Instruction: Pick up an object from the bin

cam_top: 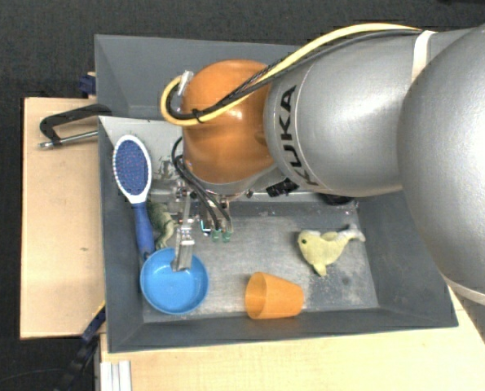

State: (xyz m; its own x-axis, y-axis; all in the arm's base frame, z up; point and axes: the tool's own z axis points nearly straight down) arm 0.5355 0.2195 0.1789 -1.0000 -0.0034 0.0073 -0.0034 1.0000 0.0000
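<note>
**Where the metal gripper (182, 249) stands at the round blue plastic bowl (173, 290)**

As the silver arm (364, 112) comes in from the right, the gripper hangs at the upper rim of the round blue plastic bowl, which lies mouth up in the near left corner of the grey sheet-metal bin (250, 55). Whether metal touches plastic cannot be told, nor how far the gripper is open or whether it has hold of anything.

Just behind the gripper, and partly hidden by it, lies a small greenish thing (162, 222) whose kind cannot be made out. Beside that, along the left wall, lies a flat brush with an oval white head, a blue bristle pad and a blue handle (132, 168); the handle runs down to the bowl's rim.

To the right of the bowl, near it but apart, a tapered orange plastic cup (273, 296) lies on its side, smooth and slightly translucent. Farther right, well apart from the gripper, rests a pale yellow whale-shaped toy (322, 249) with a matt, soft-looking surface, its tail toward the right wall.

Above the gripper sits the wrist's glossy, rounded orange cover (222, 129), with a yellow cable (307, 49) looped over it. The arm's smooth casing covers the far right part of the bin.

The bin has sloping walls and a flat, scuffed floor. Beyond its far edge lies a dark, carpet-like ground (226, 2).
</note>
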